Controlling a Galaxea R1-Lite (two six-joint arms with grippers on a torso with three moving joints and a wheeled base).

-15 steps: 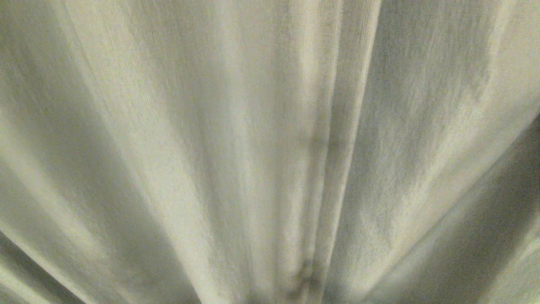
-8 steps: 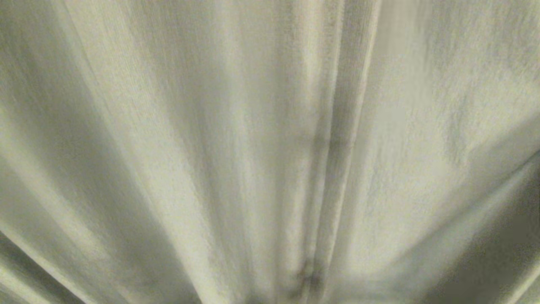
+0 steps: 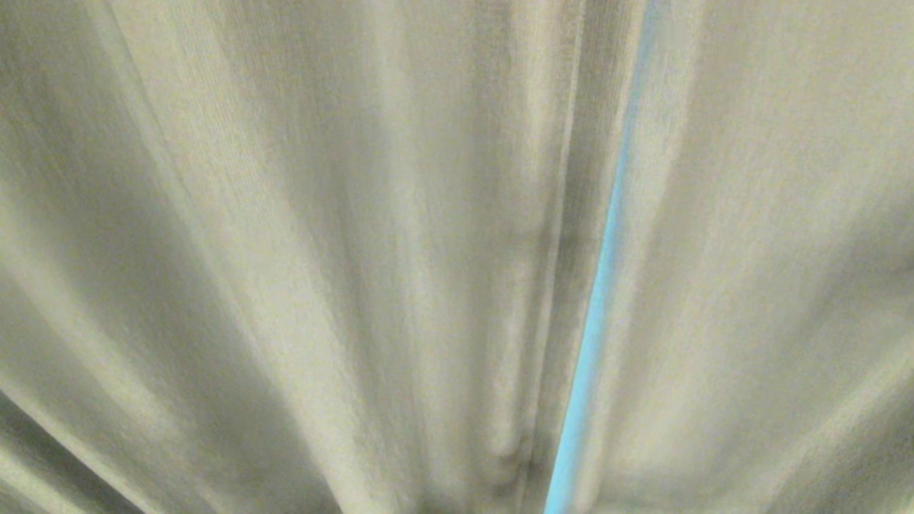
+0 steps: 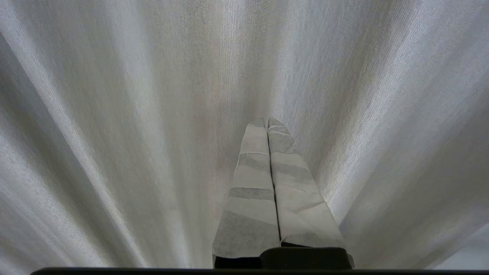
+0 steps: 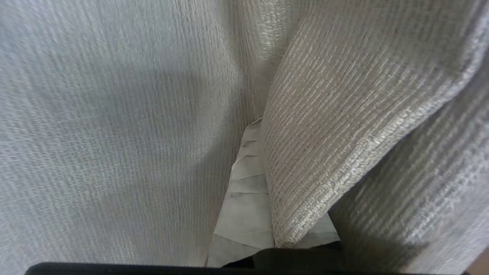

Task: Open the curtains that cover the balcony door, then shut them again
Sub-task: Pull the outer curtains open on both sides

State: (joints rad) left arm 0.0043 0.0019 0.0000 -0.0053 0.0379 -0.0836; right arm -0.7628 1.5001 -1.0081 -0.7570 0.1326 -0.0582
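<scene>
The cream-beige curtains fill the whole head view in soft vertical folds. A thin bright blue slit runs between two panels right of centre. The balcony door is hidden behind the cloth. My right gripper is shut on a curtain edge: the woven fabric comes out from between the taped fingers and drapes over one of them. My left gripper is shut and empty, its taped fingers pressed together just in front of the curtain. Neither arm shows in the head view.
Curtain cloth hangs close in front of all three cameras. Deep shadowed folds lie at the lower left and lower right of the head view. Nothing else is visible.
The right curtain panel has shifted rightward and its folds have been pulled straighter. A narrow blue slit has opened between the panels. The left panel has not moved.
</scene>
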